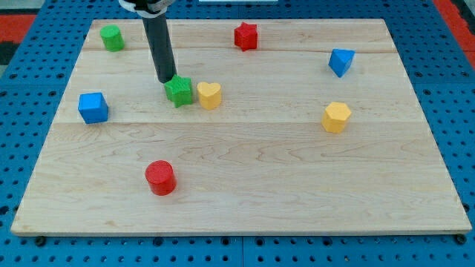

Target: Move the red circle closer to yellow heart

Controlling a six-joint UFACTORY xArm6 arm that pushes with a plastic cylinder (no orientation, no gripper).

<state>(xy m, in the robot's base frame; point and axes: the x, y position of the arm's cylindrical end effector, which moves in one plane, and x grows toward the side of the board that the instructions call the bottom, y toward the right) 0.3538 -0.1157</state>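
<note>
The red circle [160,178] lies at the view's lower left of the wooden board [245,200]. The yellow heart [210,95] sits in the upper middle, well above and to the right of the red circle. A green star-shaped block [179,90] is just left of the heart. My tip [165,78] is at the green block's upper left edge, touching or nearly touching it, far above the red circle.
A green cylinder [112,37] is at the top left, a red star [246,35] at the top middle, a blue block [341,61] at the upper right, a yellow hexagon [336,117] at the right, a blue cube [93,107] at the left.
</note>
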